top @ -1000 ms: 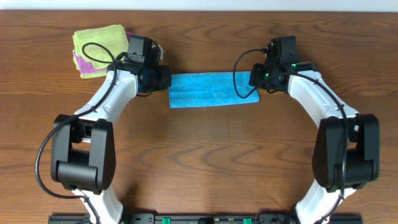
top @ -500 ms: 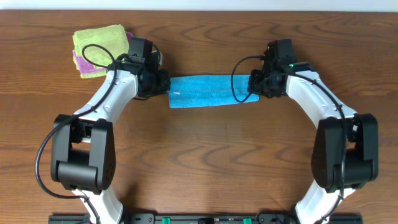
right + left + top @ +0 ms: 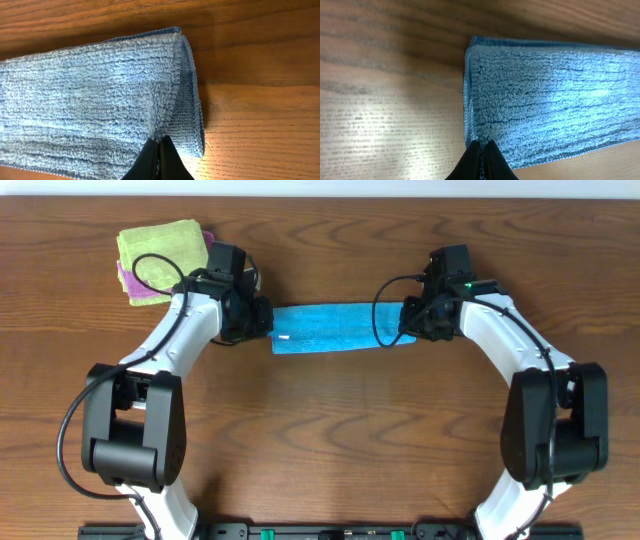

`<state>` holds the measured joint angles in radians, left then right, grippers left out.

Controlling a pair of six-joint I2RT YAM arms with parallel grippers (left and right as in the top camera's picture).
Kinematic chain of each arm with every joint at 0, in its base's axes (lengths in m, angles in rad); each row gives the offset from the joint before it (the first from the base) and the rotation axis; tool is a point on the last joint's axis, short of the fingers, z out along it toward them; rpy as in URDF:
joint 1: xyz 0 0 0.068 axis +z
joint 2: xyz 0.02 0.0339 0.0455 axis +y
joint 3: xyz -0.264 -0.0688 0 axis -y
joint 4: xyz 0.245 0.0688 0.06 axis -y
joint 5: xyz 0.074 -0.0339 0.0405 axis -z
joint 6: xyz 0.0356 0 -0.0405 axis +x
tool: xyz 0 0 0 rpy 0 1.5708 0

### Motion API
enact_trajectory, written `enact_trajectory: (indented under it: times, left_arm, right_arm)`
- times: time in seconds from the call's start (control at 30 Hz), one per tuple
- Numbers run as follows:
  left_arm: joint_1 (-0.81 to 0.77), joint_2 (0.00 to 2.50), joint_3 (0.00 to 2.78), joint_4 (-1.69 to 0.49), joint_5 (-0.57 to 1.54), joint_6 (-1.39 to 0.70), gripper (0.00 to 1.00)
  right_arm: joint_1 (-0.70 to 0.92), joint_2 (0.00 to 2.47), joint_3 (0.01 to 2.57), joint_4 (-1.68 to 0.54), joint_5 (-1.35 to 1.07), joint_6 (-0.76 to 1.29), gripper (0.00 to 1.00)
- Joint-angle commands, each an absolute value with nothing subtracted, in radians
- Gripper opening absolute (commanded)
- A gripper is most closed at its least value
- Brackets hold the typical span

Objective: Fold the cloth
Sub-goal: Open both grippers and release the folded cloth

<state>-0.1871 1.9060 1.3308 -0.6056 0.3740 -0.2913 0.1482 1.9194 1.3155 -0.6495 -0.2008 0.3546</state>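
Note:
The sky-blue cloth (image 3: 335, 328) lies on the wooden table as a long folded strip between the two arms. My left gripper (image 3: 270, 327) is shut on the strip's left end; in the left wrist view its black fingertips (image 3: 472, 155) pinch the cloth's (image 3: 545, 105) edge. At the right end my right gripper (image 3: 408, 325) is shut on a raised ridge of the cloth (image 3: 90, 100), with the black fingertips (image 3: 170, 157) pressed together around the upper layer. That upper layer stands slightly lifted over the lower one at the right end.
A lime-green cloth (image 3: 160, 255) lies on a purple cloth (image 3: 127, 278) at the back left, just beyond the left arm. Bare wood table (image 3: 330, 440) spreads in front of the blue strip. Black cables loop over both wrists.
Both grippers have moved the held cloth edge toward the near side over the last second, making the blue strip narrower. The jaws stay shut throughout.

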Motion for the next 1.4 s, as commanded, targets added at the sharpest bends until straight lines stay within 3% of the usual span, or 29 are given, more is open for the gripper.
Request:
enact_trajectory:
  times: [0.0, 0.93, 1.0, 1.07, 1.1, 1.23, 1.37]
  left_arm:
    - [-0.2, 1.913, 1.353, -0.62, 0.359, -0.296, 0.06]
    - [-0.262, 1.913, 1.353, -0.597, 0.251, -0.344, 0.06]
    - [-0.262, 1.913, 1.353, -0.59, 0.251, -0.345, 0.51]
    - [-0.262, 1.913, 1.353, -0.587, 0.25, -0.345, 0.74]
    - [-0.262, 1.913, 1.353, -0.586, 0.25, -0.344, 0.95]
    - [-0.262, 1.913, 1.353, -0.583, 0.237, -0.345, 0.95]
    - [-0.262, 1.913, 1.353, -0.566, 0.236, -0.353, 0.95]
  right_arm:
    - [0.153, 1.913, 1.333, -0.654, -0.157, 0.342, 0.02]
    - [0.153, 1.913, 1.333, -0.644, -0.159, 0.275, 0.01]
    - [0.154, 1.913, 1.333, -0.643, -0.165, 0.275, 0.22]
    - [0.155, 1.913, 1.333, -0.641, -0.165, 0.275, 0.44]
    - [0.155, 1.913, 1.333, -0.64, -0.165, 0.275, 0.6]
    - [0.155, 1.913, 1.333, -0.628, -0.165, 0.271, 0.84]
    - [0.155, 1.913, 1.333, -0.604, -0.162, 0.264, 0.88]
